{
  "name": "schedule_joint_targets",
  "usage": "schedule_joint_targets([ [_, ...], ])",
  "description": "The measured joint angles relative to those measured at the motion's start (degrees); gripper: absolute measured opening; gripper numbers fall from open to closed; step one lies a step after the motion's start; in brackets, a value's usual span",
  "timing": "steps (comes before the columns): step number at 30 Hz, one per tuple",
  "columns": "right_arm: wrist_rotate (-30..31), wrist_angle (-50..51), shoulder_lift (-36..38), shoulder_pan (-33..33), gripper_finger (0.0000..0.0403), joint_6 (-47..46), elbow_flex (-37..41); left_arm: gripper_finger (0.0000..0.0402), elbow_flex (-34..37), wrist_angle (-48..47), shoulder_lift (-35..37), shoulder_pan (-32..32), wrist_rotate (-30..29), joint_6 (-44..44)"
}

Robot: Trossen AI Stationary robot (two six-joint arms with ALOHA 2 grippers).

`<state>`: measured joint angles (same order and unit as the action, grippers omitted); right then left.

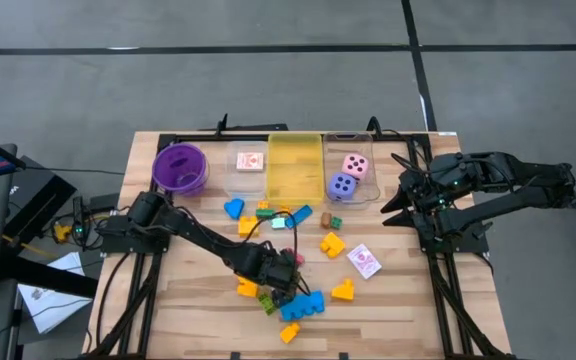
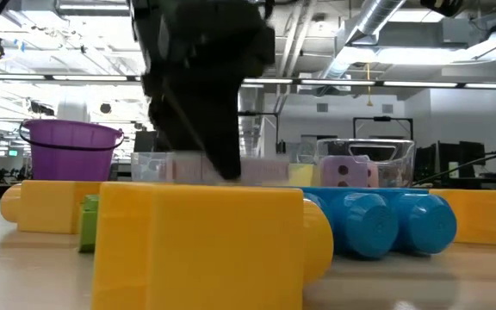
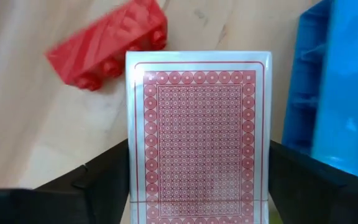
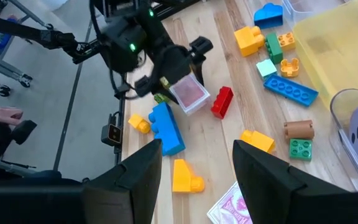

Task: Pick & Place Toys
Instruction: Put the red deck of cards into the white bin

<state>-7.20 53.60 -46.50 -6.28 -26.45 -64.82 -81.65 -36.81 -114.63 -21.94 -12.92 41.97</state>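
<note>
Left gripper (image 1: 286,268) clenching red-and-white card deck (image 3: 199,134), hovering lower centre of high view, beside red block (image 4: 222,101) and blue block (image 4: 165,127). Right gripper (image 1: 396,205) released, idling at right, grasping nothing.

Overhead, table-level, two wrist views; shared blue block (image 1: 303,305).

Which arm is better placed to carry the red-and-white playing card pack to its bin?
The left. Its pincer already holds the red-and-white playing card pack among the plastic blocks, while the right pincer waits open and empty at the table's right edge, beside the clear bin holding the foam dice.
</note>
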Motion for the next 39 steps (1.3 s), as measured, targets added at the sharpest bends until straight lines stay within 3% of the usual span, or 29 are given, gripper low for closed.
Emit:
schedule_joint_targets([
  [7,1.35,-0.02,0.02,0.01,0.0189,0.1,0.0,0.0327,-0.07,-6.53,6.7,1.47,-3.64,-9.44],
  [12,2.4,-0.12,0.0,0.68,0.0189,-0.24,0.0,0.0312,-0.09,-12.16,12.27,5.33,-6.3,-16.01],
  [23,2.4,-1.01,0.0,4.23,0.0189,-1.01,0.0,0.0322,-0.11,-14.78,24.24,22.0,-9.12,-38.12],
  [31,2.76,-8.61,0.02,7.97,0.0189,-6.05,0.0,0.032,-0.11,-14.6,30.07,38.27,-2.6,-58.36],
  [39,5.78,-14.66,0.02,9.53,0.0189,-9.64,0.0,0.0312,-0.11,-13.51,30.21,51.57,7.24,-72.11],
])
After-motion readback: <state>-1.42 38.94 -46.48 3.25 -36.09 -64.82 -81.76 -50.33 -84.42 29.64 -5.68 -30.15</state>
